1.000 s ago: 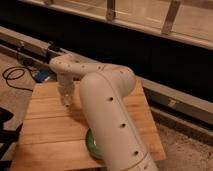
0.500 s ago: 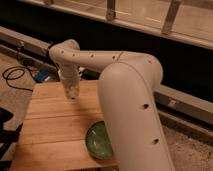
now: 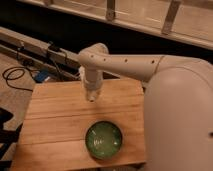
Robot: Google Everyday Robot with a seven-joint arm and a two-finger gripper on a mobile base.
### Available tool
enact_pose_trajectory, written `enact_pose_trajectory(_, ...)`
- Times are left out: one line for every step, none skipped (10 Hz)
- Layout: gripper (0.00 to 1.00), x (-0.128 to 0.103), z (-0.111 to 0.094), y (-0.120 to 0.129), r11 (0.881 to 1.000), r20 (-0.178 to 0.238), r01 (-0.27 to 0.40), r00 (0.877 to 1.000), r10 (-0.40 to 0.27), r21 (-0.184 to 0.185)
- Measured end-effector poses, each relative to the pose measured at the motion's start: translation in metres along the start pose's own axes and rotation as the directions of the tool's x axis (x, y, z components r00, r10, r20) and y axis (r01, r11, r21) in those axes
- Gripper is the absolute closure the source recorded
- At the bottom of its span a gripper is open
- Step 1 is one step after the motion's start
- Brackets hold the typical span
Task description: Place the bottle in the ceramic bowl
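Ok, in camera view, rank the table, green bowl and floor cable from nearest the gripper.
1. Wooden table: directly under the gripper, which hangs over its rear middle.
2. Ceramic bowl: table's front, toward camera.
3. Black cable: floor, far left.

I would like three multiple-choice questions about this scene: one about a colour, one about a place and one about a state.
1. What colour is the ceramic bowl?
A) red
B) green
C) white

2. Where is the gripper?
A) inside the bowl
B) over the far part of the wooden table
C) over the floor

3. What does the bowl hold?
A) fruit
B) a spoon
C) nothing visible

Answers:
1 B: its glossy inside is green.
2 B: it hangs above the boards behind the bowl, apart from it.
3 C: only its green bottom shows.
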State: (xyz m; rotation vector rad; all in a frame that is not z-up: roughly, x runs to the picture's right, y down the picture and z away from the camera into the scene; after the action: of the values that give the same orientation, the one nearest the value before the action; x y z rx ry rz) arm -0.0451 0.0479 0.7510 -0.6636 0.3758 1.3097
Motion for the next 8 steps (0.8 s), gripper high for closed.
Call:
enact_pose_trajectory(1.0,0.013,-0.003,-0.014,1.0,0.009,-0.03,1.0,0.03,0.002)
enact_pose_trajectory(1.0,0.031,-0.005,-0.027,0.998,0.021,-0.068,0.997,0.068,0.003)
enact_pose_trajectory(1.0,0.043,-0.006,-0.032,0.996,0.024,-0.087,0.996,0.087,0.003)
enact_pose_trajectory(1.0,0.053,-0.005,-0.034,0.996,0.016,-0.086,0.996,0.086,0.008)
enact_pose_trajectory(1.0,0.055,-0.005,-0.033,0.997,0.012,-0.083,0.997,0.082,0.009)
enact_pose_trajectory(1.0,0.055,-0.004,-0.031,0.997,0.012,-0.08,0.997,0.08,0.009)
enact_pose_trajectory(1.0,0.055,-0.005,-0.032,0.997,0.012,-0.08,0.997,0.08,0.009)
enact_pose_trajectory(1.0,0.055,-0.005,-0.032,0.997,0.012,-0.081,0.997,0.081,0.009)
